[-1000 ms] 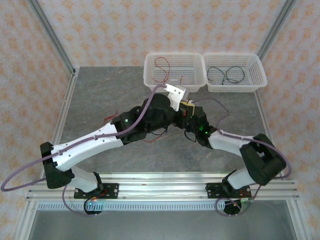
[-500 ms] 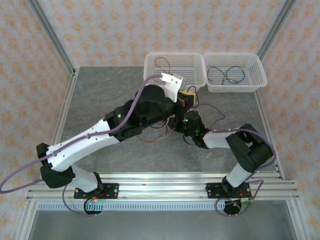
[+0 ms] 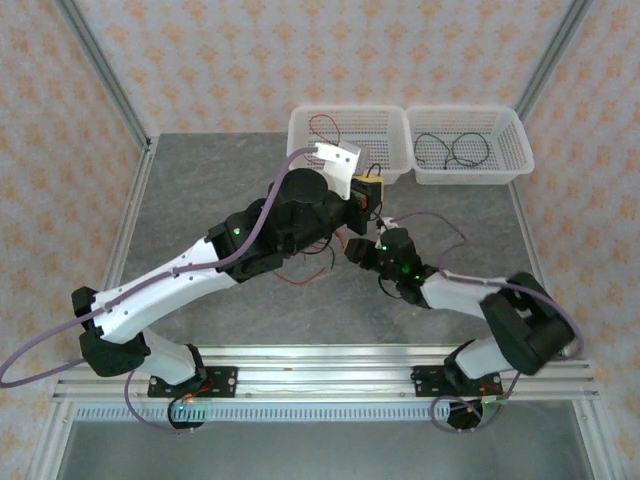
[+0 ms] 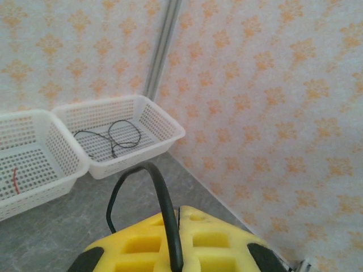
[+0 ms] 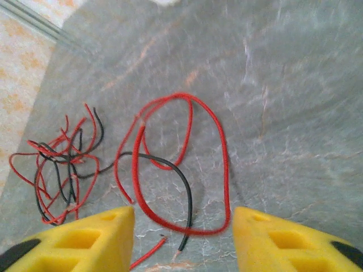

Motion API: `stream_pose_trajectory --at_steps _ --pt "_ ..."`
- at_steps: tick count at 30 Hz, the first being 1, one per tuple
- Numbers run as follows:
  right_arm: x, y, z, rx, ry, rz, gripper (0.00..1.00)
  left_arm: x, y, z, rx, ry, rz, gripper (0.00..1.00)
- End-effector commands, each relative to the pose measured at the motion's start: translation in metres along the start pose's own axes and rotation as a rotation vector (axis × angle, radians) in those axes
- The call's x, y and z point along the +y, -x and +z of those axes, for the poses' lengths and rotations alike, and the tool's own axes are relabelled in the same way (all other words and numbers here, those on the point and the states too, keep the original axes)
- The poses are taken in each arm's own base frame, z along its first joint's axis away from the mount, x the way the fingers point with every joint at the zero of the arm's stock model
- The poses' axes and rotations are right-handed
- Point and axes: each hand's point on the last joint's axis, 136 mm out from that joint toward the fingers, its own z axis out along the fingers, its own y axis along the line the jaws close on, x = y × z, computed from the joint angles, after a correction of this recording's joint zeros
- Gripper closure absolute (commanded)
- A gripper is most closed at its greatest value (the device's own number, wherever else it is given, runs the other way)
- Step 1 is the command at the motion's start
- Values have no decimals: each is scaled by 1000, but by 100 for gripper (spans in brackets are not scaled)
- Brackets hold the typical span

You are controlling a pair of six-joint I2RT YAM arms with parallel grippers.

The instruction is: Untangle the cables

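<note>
Tabletop [image 5: 295, 85] is showing a matt, grey, stone-like surface with pale veining. Cables [image 5: 222, 153] are lying in smooth red and black plastic-looking sheathing with a slight sheen. Fingers [image 5: 79, 238] are presenting matt yellow moulded plastic. Baskets [image 3: 470, 173] are appearing as white perforated plastic; frame rail [image 3: 330, 372] is gleaming as ribbed bare metal.

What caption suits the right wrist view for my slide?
Open yellow fingers above a looped red cable, beside a tangle of red and black cables.
</note>
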Motion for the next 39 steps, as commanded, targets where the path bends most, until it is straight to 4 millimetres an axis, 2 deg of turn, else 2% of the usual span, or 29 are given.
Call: stream_pose_trajectory --at_steps 1,5,7,12,15,21,28,30,33,37,39 --pt "-15 6 -27 -41 -101 -106 46 16 1 -2 -23 82 20 100" --pt "-10 21 -64 -117 -103 -172 42 27 -7 6 -13 124 13 100" --pt "-1 32 -83 -169 -80 -196 40 31 -10 9 -9 132 9 100" --pt "37 66 -131 -307 26 -274 36 38 -19 18 21 107 -16 100" --pt "62 85 -149 -351 71 -357 33 34 -29 21 60 56 -34 100" --pt "96 105 -148 -340 109 -534 33 19 -39 17 102 -47 -66 100" --pt "117 129 -146 -393 117 -603 35 16 -42 12 105 -72 -91 100" --pt "119 136 -145 -405 102 -601 41 17 -42 11 103 -72 -95 100" --pt "118 148 -150 -441 66 -578 61 17 -42 9 100 -73 -99 100" --pt "115 156 -156 -482 36 -556 98 19 -41 8 94 -65 -99 100" --pt "116 158 -159 -491 35 -555 100 20 -40 7 90 -59 -99 100"
